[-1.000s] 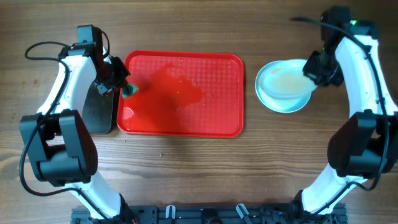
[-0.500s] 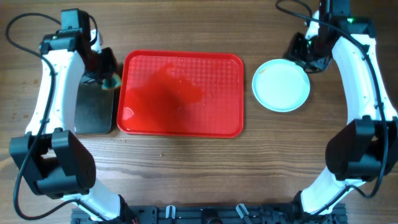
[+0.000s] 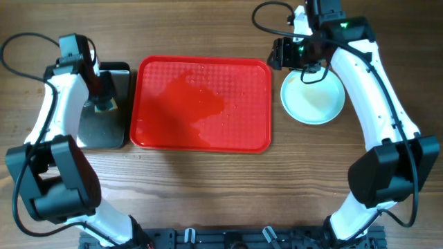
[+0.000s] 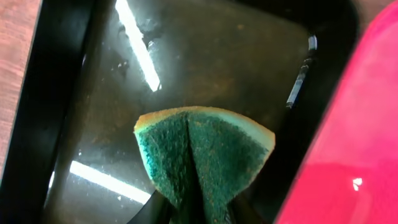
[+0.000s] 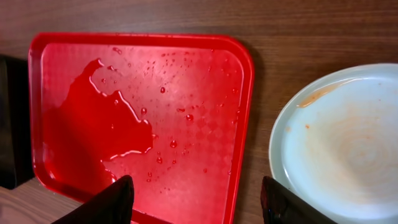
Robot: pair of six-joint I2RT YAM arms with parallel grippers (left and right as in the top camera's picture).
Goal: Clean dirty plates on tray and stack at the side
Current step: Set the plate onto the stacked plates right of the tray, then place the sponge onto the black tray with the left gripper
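Observation:
The red tray (image 3: pixel 242 131) lies mid-table with no plates on it, only a wet patch (image 5: pixel 93 130) and droplets. A pale plate (image 3: pixel 313 97) rests on the wood to its right and carries an orange streak (image 5: pixel 317 94) near its rim. I cannot tell whether other plates lie under it. My right gripper (image 3: pixel 280 54) hangs open over the tray's far right corner; in the wrist view the right gripper (image 5: pixel 199 205) has nothing between its fingers. My left gripper (image 4: pixel 196 214) is shut on a folded green and yellow sponge (image 4: pixel 202 155), above the black pan.
A black metal pan (image 3: pixel 90 131) sits just left of the tray, its wet base (image 4: pixel 217 56) shining under the sponge. Bare wooden table (image 3: pixel 208 187) surrounds everything. Cables trail behind both arms at the far edge.
The right gripper let go of the plate, opened, and moved left toward the tray's far corner. The left arm carried the sponge from the tray's left edge to over the black pan.

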